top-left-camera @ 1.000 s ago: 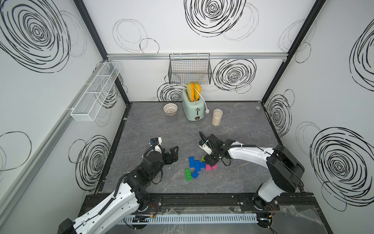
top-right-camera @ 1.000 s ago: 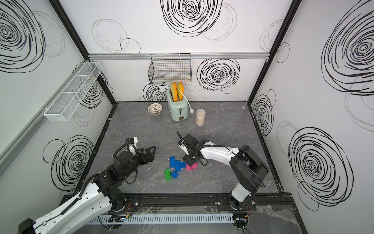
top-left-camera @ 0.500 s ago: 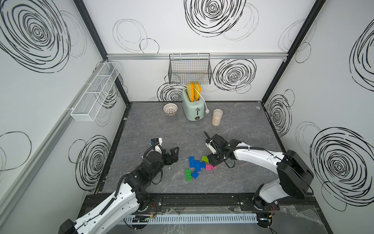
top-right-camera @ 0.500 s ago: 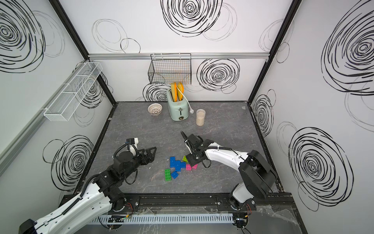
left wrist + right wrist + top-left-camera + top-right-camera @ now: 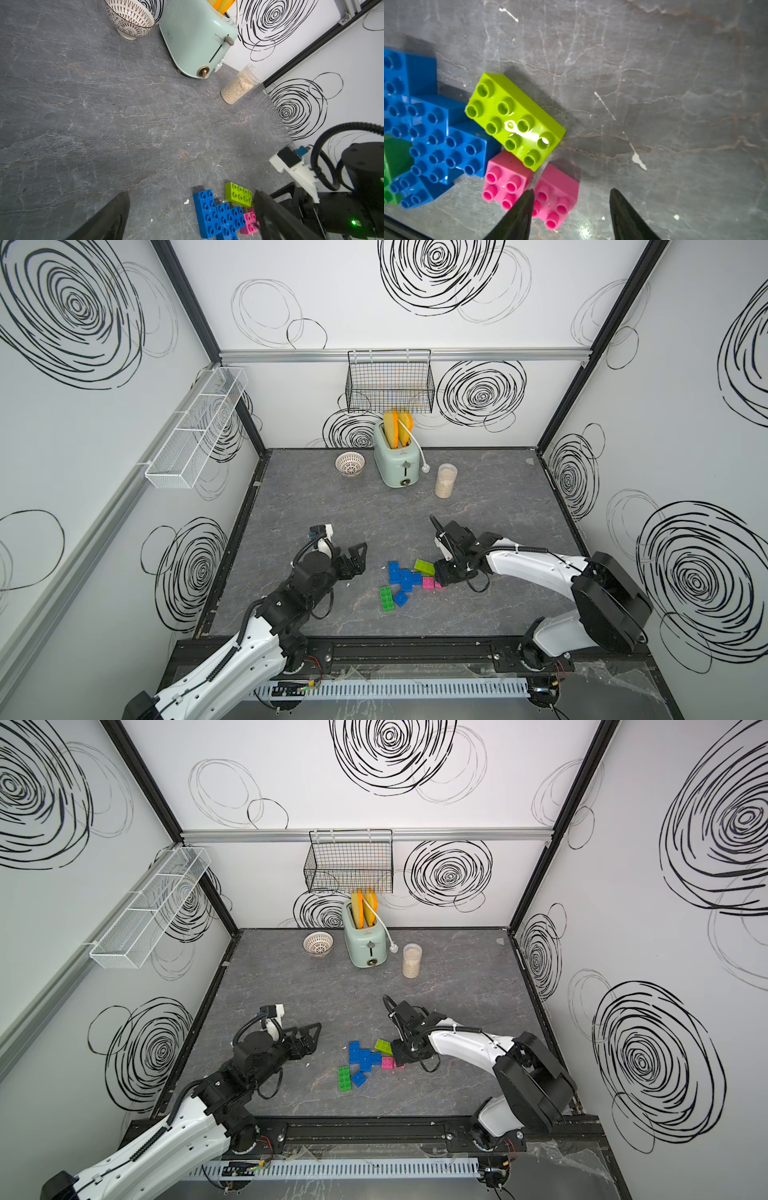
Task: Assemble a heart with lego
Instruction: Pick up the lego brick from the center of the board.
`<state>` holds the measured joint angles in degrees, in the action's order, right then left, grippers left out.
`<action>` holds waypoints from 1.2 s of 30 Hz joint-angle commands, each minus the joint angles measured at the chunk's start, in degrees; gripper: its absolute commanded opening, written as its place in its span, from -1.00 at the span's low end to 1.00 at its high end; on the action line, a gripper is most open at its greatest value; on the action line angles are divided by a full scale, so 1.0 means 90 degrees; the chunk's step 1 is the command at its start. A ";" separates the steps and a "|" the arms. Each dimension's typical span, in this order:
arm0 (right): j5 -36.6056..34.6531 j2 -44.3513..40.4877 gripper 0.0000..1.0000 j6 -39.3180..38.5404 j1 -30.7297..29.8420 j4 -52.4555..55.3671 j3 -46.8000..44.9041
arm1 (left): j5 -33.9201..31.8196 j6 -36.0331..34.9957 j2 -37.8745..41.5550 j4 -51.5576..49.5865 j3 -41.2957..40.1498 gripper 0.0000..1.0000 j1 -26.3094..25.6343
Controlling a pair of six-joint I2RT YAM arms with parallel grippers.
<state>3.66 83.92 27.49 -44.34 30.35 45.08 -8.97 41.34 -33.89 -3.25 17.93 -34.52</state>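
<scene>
**Right jaws astride a loose pink brick beside the unfinished heart**

In both top views the heart (image 5: 404, 577), a stepped clump of blue lego, lies toward the front edge of the bench (image 5: 332, 506), about midway along it; the green brick (image 5: 386, 598) sits at its front, the lime brick (image 5: 424, 567) and inner pink brick (image 5: 428, 583) on its right; the right gripper (image 5: 440, 578) is down at that pink end; the left gripper (image 5: 356, 559) hangs near, on the left.

Left wrist view: its jaws are spread wide and hold nothing; the blue bricks (image 5: 218, 216) lie ahead.

Right wrist view: the jaws stand apart astride the outer pink brick (image 5: 556, 195); one fingertip (image 5: 523, 207) is in the gap beside the inner pink brick, the other is clear of it; nothing is clamped.

This brick looks light, rigid and glossy, so probably slippery; it is best pinched squarely on its flat side walls, below the studs, lest it twist out.
</scene>
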 commanded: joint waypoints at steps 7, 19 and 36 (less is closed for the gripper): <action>0.0139 -0.0086 0.20 0.0422 -0.0126 -0.0217 -0.0164 | 0.0105 -0.0053 0.0141 0.0274 -0.0085 0.95 0.0158; -0.0250 0.0168 -0.05 0.0543 -0.0325 -0.0075 -0.0116 | 0.0245 -0.0072 0.0268 0.0253 -0.0173 0.95 0.0318; -0.0673 0.0234 -0.42 -0.0177 -0.0154 0.0539 0.0508 | 0.0351 -0.0082 0.0206 0.0356 -0.0155 0.95 0.0403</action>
<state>-0.45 86.19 28.51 -46.41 31.66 46.81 -6.04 41.10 -32.18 -2.83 16.93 -31.53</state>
